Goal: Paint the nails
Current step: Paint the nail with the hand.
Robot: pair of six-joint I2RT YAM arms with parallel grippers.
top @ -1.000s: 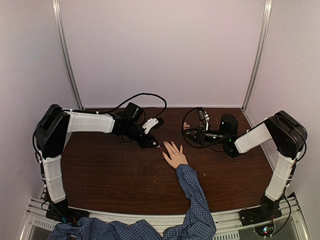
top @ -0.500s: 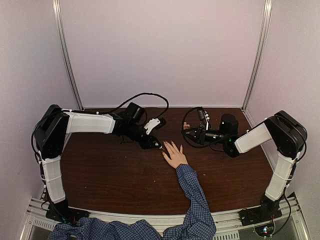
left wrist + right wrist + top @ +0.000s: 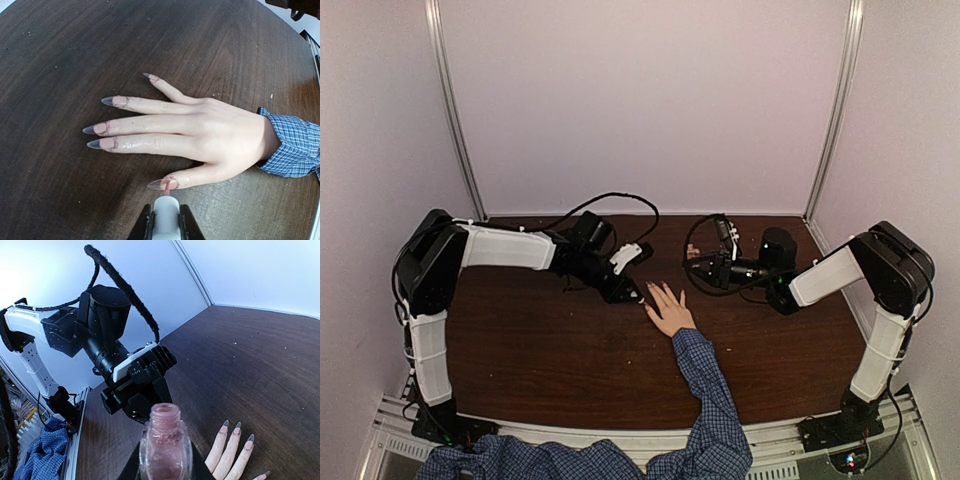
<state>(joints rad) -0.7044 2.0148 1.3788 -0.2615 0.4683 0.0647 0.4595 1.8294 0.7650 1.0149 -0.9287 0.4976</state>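
A light-skinned hand (image 3: 670,312) in a blue checked sleeve (image 3: 705,385) lies flat, palm down, in the middle of the table. Its long pointed nails (image 3: 94,144) are pinkish at the base with greyish tips. My left gripper (image 3: 165,222) is shut on the white cap (image 3: 165,212) of a polish brush. The pink brush tip (image 3: 166,188) touches the thumb nail (image 3: 160,184). From above, the left gripper (image 3: 632,292) sits just left of the fingertips. My right gripper (image 3: 165,467) is shut on an open glass polish bottle (image 3: 165,447), held above the table right of the hand (image 3: 231,452).
The dark wooden table (image 3: 540,340) is closed in by white walls at the back and sides. Black cables (image 3: 610,195) loop above the left wrist and by the right wrist (image 3: 720,235). A person's blue checked clothing (image 3: 520,462) lies along the near edge.
My left gripper has edged a little toward the hand, with the brush. The right arm and the hand have stayed put.
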